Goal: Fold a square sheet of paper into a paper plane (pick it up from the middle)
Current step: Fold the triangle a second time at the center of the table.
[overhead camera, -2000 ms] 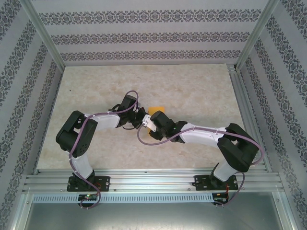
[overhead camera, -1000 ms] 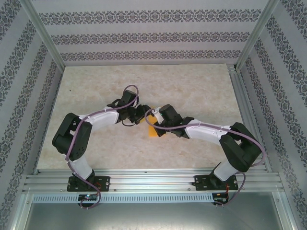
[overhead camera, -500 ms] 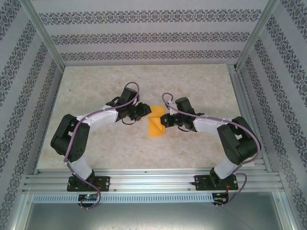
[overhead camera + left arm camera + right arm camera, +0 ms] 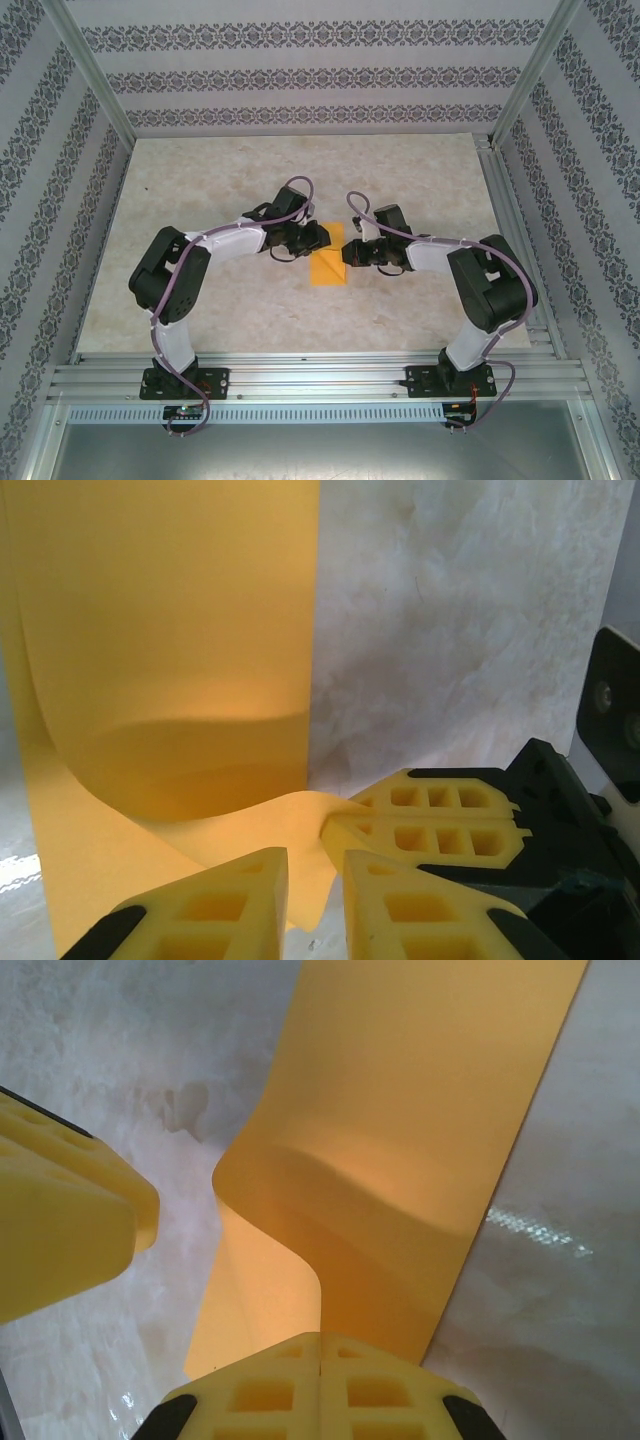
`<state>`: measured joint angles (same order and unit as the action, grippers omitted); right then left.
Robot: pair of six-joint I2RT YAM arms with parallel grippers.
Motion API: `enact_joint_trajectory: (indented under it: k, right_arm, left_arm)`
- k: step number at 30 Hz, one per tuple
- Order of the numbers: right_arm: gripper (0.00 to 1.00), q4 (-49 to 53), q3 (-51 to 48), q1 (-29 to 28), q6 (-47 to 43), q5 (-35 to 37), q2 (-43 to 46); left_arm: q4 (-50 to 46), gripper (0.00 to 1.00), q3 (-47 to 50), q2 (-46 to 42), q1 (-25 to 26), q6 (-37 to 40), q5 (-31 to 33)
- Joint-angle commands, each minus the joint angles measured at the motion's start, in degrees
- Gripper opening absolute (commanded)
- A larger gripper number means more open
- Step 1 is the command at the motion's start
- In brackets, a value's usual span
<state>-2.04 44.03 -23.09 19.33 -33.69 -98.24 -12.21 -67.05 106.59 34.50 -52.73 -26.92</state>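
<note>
The sheet [image 4: 328, 268] is thin and floppy; my right fingers [image 4: 260, 1390] pinch its lifted edge, left fingers [image 4: 210, 910] sit slightly open, clear of it; I'd grip mid-edge.

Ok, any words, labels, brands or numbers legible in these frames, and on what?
None can be read. The square sheet of paper is plain; the wallpaper bears only an ornamental pattern; the small boards at the arm bases are too small to read.
</note>
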Motion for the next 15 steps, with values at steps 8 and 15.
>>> enact_joint_trajectory:
  k: [8,15]
  right_arm:
    - [0.03,4.05,5.42,0.55,-3.68,-2.39,-4.41]
    - [0.04,6.21,7.43,1.03,-5.15,-3.0,-5.62]
  left_arm:
    - [-1.68,0.19,-1.94,2.14,1.42,0.39,1.21]
    - [-1.77,0.18,-2.69,3.54,1.95,0.32,1.49]
